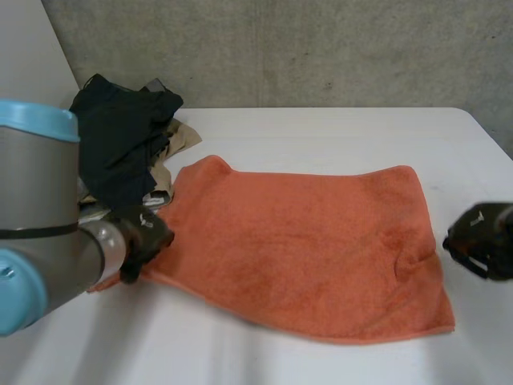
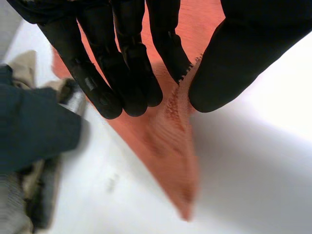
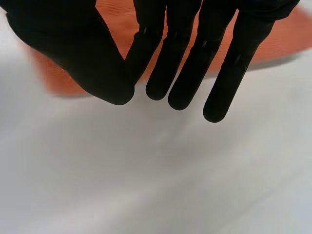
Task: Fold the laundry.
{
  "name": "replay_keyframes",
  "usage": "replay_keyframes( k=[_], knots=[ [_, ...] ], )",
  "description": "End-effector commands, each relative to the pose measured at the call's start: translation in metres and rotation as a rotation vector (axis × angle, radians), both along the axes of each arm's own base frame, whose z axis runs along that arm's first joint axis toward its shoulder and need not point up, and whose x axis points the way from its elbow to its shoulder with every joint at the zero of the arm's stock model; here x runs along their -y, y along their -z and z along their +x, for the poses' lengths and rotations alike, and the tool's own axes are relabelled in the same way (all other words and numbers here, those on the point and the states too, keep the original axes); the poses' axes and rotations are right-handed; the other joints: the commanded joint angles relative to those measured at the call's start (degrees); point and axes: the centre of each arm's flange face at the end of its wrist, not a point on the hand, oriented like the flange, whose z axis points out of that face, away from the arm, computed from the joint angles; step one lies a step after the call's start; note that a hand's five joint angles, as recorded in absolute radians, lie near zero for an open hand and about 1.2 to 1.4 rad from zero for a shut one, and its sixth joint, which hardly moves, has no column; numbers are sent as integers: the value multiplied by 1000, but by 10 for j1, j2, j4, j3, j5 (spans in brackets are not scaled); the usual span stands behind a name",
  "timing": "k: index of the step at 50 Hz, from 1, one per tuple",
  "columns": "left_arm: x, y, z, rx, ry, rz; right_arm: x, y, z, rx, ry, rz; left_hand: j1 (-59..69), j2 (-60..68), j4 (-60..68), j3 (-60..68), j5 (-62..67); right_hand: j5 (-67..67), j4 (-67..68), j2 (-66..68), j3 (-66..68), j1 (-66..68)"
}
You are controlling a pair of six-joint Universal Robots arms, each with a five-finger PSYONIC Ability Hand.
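Observation:
An orange towel (image 1: 304, 241) lies spread flat on the white table (image 1: 337, 132), with a small pucker near its right edge. My left hand (image 1: 144, 233) is at the towel's near-left corner. In the left wrist view, the left hand (image 2: 126, 73) pinches that corner of the towel (image 2: 170, 141) between thumb and fingers, and the tip trails out past the fingertips. My right hand (image 1: 481, 241) hovers just off the towel's right edge, apart from it. In its own wrist view the right hand (image 3: 185, 58) has its thumb closed against the fingers, with no cloth between them. The towel (image 3: 58, 80) lies behind it.
A pile of dark and beige clothes (image 1: 128, 144) sits at the back left, touching the towel's left side, and lies beside my left hand as a dark garment (image 2: 29, 126). A concrete wall runs behind the table. Bare tabletop stretches in front of the towel.

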Motion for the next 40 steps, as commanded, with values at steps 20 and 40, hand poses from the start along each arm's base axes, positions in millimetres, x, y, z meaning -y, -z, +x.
replay_keyframes(
  k=[20,40],
  knots=[
    [103,-58,-55,-266,-49,-489,1,-20,40,440,267,-270,133,115,117,120,135,-406,-405,-393,-399,-373],
    [111,-53,-48,-318,-88,-505,-57,62,70,618,265,-201,133,115,117,120,135,-367,-367,-355,-361,-334]
  ],
)
